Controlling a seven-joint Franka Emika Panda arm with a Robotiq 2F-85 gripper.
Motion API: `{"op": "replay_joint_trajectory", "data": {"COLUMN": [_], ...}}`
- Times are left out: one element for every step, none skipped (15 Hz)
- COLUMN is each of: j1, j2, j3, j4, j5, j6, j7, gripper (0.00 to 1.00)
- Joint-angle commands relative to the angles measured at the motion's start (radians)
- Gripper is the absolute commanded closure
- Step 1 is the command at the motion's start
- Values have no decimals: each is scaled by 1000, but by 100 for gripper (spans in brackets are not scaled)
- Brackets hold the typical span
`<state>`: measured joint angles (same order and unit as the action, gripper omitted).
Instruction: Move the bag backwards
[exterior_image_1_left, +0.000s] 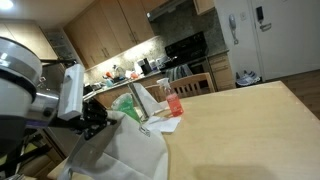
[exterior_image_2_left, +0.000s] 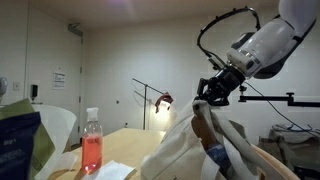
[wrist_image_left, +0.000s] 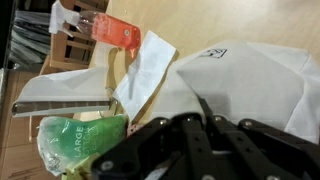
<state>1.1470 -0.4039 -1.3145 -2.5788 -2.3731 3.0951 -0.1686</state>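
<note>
Black gripper (exterior_image_2_left: 213, 95) pinches top of large off-white fabric tote bag (exterior_image_2_left: 185, 150), near clear red-liquid bottle (exterior_image_2_left: 91, 150). Grasp looks done; next, lower bag and let go.

The bag (exterior_image_2_left: 185, 150) lies on the table (exterior_image_1_left: 240, 120) below the gripper (exterior_image_2_left: 207, 100), bottle (exterior_image_2_left: 91, 150) near it.

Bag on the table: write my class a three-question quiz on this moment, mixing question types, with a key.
1. True or false: the gripper is shut on the bag.
2. Pick one: the liquid in the clear bottle is A) red, B) blue, C) green.
3. Fill the gap: in the wrist view, the small dark logo sits on the ____.

Key: 1 true; 2 A; 3 bag.
</note>
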Motion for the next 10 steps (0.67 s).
{"op": "replay_joint_trajectory", "data": {"j1": [253,322,390,452,510,566,614,662,704,744], "j2": [-14,-34,-48,-64,-80,-89,-105,-107,-106,-100], "j3": [-283,-365,-440,-505,-560,-610,-648,-680,-708,-730], "j4": [62,73,86,101,115,131,147,160,170,178], "j5": [-18,-12,-4,4,9,18,22,29,42,62], "j6": [-18,-32,-48,-69,-90,-112,-134,-156,-179,-200], "j7": [27,11,-4,-16,-27,-37,-46,-57,-73,-92], "gripper": [99,99,99,99,99,99,99,99,99,99]}}
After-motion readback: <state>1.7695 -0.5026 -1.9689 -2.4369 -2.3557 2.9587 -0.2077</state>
